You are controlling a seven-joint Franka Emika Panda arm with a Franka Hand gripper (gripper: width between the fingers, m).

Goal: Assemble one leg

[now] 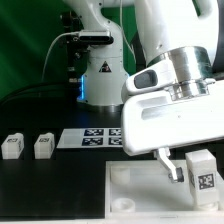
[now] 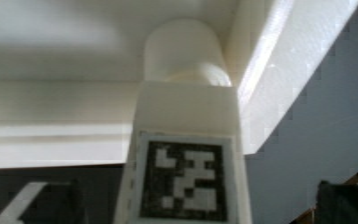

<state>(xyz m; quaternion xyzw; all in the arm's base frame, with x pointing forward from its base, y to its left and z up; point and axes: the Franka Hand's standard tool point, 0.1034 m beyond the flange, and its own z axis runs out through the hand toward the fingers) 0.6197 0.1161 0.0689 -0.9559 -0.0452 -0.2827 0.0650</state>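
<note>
A white leg (image 1: 201,170) with a black-and-white tag stands upright on the near right corner of the white tabletop (image 1: 135,190) in the exterior view. My gripper (image 1: 196,176) straddles it. One dark finger (image 1: 168,166) hangs clear of the leg's side. In the wrist view the leg (image 2: 188,150) runs up the middle, its rounded end against the tabletop (image 2: 51,110). The fingertips (image 2: 23,205) stand at both lower corners with gaps to the leg, so the gripper (image 2: 190,205) is open. I cannot tell how deep the leg sits in the socket.
Two more white legs (image 1: 13,146) (image 1: 44,146) lie on the black table at the exterior view's left. The marker board (image 1: 90,137) lies behind the tabletop. The arm's base (image 1: 100,75) and cables stand at the back.
</note>
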